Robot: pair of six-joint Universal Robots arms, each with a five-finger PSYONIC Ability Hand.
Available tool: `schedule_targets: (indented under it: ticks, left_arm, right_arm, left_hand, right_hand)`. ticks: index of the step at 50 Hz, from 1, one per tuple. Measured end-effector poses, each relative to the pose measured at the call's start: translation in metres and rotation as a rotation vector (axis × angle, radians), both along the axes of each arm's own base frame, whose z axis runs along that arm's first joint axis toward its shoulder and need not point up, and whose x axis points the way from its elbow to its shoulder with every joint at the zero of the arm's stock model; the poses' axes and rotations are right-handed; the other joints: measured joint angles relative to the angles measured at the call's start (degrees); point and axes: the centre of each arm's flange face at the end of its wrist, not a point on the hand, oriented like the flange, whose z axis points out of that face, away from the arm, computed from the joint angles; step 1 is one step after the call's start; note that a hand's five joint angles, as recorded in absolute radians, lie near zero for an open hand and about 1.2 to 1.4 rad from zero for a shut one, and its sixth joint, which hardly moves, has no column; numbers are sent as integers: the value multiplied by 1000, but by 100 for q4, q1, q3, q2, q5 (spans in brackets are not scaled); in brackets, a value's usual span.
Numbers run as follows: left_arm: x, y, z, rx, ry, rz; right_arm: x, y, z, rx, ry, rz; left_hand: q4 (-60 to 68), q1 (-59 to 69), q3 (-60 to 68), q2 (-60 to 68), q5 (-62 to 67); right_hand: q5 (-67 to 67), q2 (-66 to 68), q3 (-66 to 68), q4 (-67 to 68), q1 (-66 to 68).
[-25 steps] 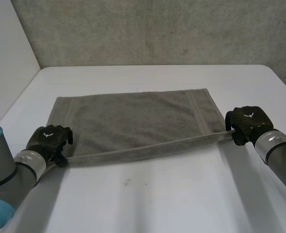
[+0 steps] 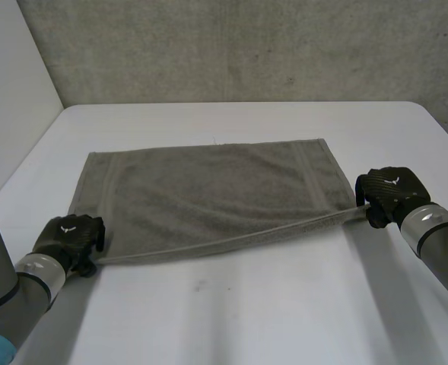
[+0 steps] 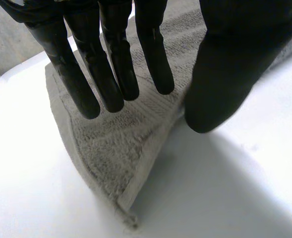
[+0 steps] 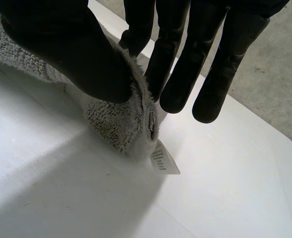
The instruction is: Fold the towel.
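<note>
On the white counter (image 2: 246, 319), in front of a grey wall (image 2: 246, 46), a grey towel (image 2: 208, 190) lies spread flat, with its near edge lifted and stretched between the two hands. From the head view, each held corner is hidden under its hand. A small white label (image 4: 164, 159) hangs from the right corner. The left hand (image 2: 70, 237) pinches the near left corner between nearly straight fingers and thumb. The right hand (image 2: 387, 192) pinches the near right corner the same way.
</note>
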Motion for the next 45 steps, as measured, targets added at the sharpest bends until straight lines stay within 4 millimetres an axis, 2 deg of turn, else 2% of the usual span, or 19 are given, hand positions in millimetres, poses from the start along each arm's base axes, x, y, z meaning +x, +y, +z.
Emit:
schedule_targets:
  ticks: [1, 4, 5, 7, 12, 17, 21, 22, 23, 27, 31, 37, 38, 40, 42, 45]
  left_arm:
    - [0, 0, 0, -1, -9, -3]
    - [1, 1, 1, -8, -27, -9]
    - [1, 1, 1, -11, -33, -11]
    - [2, 2, 3, -20, -45, -15]
    - [3, 7, 15, -48, -71, -28]
    - [6, 22, 32, -53, -98, -43]
    - [9, 38, 45, -34, -131, -56]
    - [12, 48, 51, -16, -153, -64]
    - [13, 56, 56, -1, -171, -72]
    - [17, 78, 69, 37, -218, -97]
    - [18, 87, 77, 38, -241, -113]
    - [17, 73, 81, -15, -234, -125]
    - [15, 59, 80, -47, -222, -134]
    - [13, 47, 78, -68, -213, -142]
    - [8, 23, 75, -111, -200, -158]
    - [2, -3, 70, -148, -190, -177]
  right_arm:
    - [0, 0, 0, -1, 0, -1]
    - [0, 0, 1, -3, 1, -1]
    - [0, 0, 2, -4, 1, -1]
    - [0, 0, 4, -6, 2, 0]
    - [0, 5, 13, -7, 33, 16]
    - [-12, 20, 27, 32, 166, 46]
    - [-23, 32, 32, 89, 269, 67]
    - [-26, 36, 33, 108, 299, 76]
    - [-34, 50, 37, 160, 380, 106]
    - [-44, 71, 47, 224, 479, 153]
    - [-49, 78, 59, 216, 511, 181]
    - [-47, 72, 70, 136, 483, 216]
    - [-45, 62, 69, 102, 450, 216]
    - [-43, 52, 66, 83, 425, 212]
    - [-36, 31, 58, 47, 379, 202]
    - [-27, 13, 49, 16, 344, 196]
  left_hand:
    - [1042, 1068, 1129, 1087, 1000]
    - [1390, 1413, 1458, 1414, 1386]
    - [2173, 2038, 2180, 2144, 2119]
    - [2365, 2169, 2357, 2322, 2274]
    - [2557, 2275, 2555, 2520, 2434]
    - [2594, 2300, 2593, 2556, 2463]
    - [2607, 2295, 2598, 2562, 2490]
    - [2608, 2295, 2600, 2564, 2509]
    - [2608, 2295, 2600, 2564, 2539]
    - [2609, 2295, 2602, 2565, 2550]
    - [2610, 2295, 2603, 2566, 2550]
    - [2610, 2295, 2605, 2566, 2551]
    - [2610, 2295, 2606, 2567, 2564]
    - [2611, 2295, 2606, 2567, 2564]
    - [2611, 2295, 2606, 2568, 2566]
    - [2611, 2295, 2607, 2569, 2567]
  right_hand:
    - [0, 0, 0, 0, 0]
    - [0, 0, 0, 0, 0]
    - [0, 0, 0, 0, 0]
    - [0, 0, 0, 0, 0]
    - [0, 0, 0, 0, 0]
    - [0, 0, 0, 0, 0]
    - [0, 0, 0, 0, 0]
    - [0, 0, 0, 0, 0]
    - [0, 0, 0, 0, 0]
    - [8, 40, 50, 31, -8]
    - [8, 41, 49, 31, -8]
    - [8, 41, 49, 31, -7]
    - [8, 41, 49, 31, -3]
    - [8, 41, 49, 31, -3]
    - [8, 41, 49, 31, -2]
    - [8, 41, 49, 31, 3]
